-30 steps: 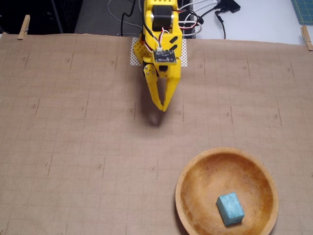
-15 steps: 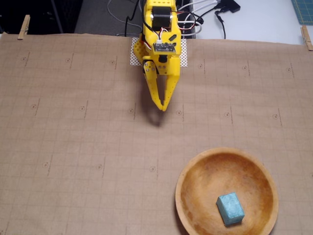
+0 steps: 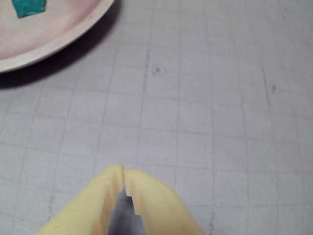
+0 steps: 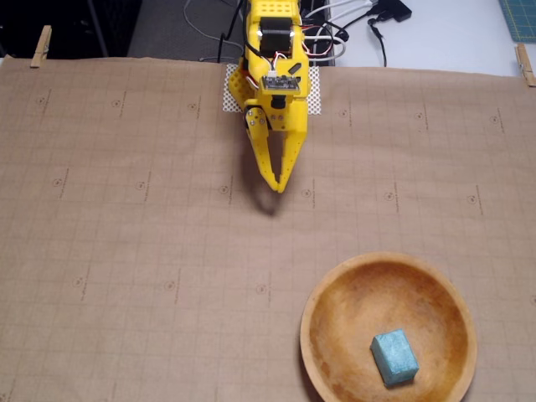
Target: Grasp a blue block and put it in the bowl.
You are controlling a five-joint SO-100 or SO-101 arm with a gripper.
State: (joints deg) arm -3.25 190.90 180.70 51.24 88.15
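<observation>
The blue block (image 4: 394,357) lies inside the wooden bowl (image 4: 327,293) at the lower right of the fixed view. In the wrist view a corner of the blue block (image 3: 29,7) shows at the top left, inside the bowl's pale rim (image 3: 73,36). My yellow gripper (image 4: 277,188) hangs over the paper near the arm's base, well up and left of the bowl, shut with nothing between its fingers. In the wrist view the gripper (image 3: 122,169) points up from the bottom edge, tips together.
Brown gridded paper (image 4: 126,251) covers the table, clipped by wooden clothespins (image 4: 40,45) at the far corners. Cables (image 4: 352,25) and the arm's base sit beyond the far edge. A teal cutting mat corner (image 4: 521,17) shows top right.
The arm's upper part has shifted slightly; the gripper stays shut at about the same spot. The block and bowl have not moved.
</observation>
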